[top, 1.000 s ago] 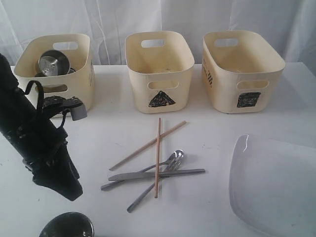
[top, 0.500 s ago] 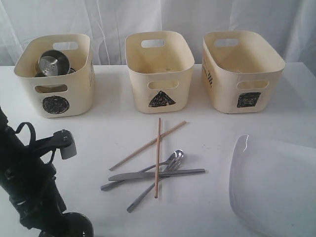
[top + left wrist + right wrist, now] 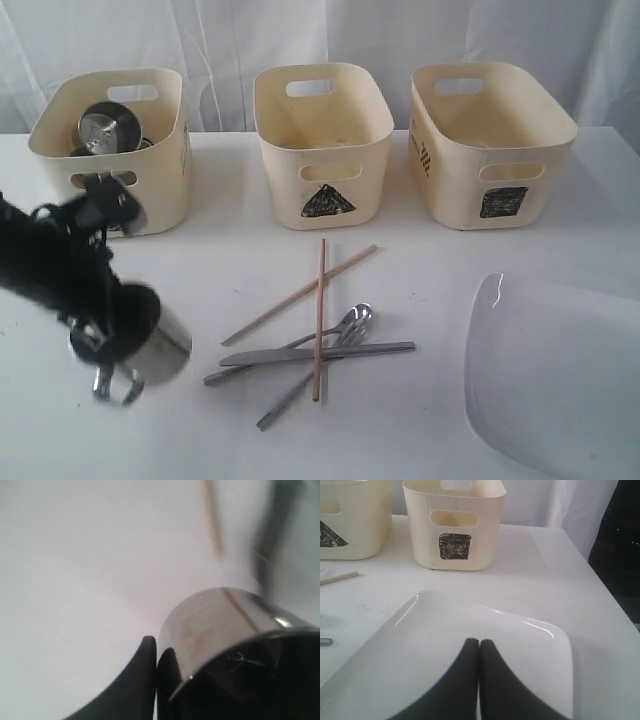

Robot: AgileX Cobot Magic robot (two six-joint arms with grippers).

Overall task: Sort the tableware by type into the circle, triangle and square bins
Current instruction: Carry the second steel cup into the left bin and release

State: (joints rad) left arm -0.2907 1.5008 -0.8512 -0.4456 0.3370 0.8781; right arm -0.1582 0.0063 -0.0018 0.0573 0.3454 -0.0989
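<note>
My left gripper (image 3: pixel 130 318) (image 3: pixel 157 646) is shut on the rim of a shiny steel cup (image 3: pixel 162 347) (image 3: pixel 220 625) and holds it tilted above the table, in front of the circle bin (image 3: pixel 150 95). That bin holds another steel cup (image 3: pixel 104 128). The triangle bin (image 3: pixel 322 135) (image 3: pixel 350 527) and square bin (image 3: pixel 490 135) (image 3: pixel 454 527) stand to its right. Two chopsticks (image 3: pixel 320 300), a knife (image 3: pixel 330 353) and spoons (image 3: pixel 352 322) lie crossed mid-table. My right gripper (image 3: pixel 479 641) is shut with nothing in it, over the white plate (image 3: pixel 560 370) (image 3: pixel 420 645). No small white bowl shows.
White curtains hang behind the bins. In the right wrist view the table edge (image 3: pixel 615 610) drops off beside the plate. A chopstick tip (image 3: pixel 340 577) lies near the triangle bin.
My left arm went down to the steel cup at the front edge, closed on it, and has lifted it up and back toward the circle bin. The cutlery has not moved.
</note>
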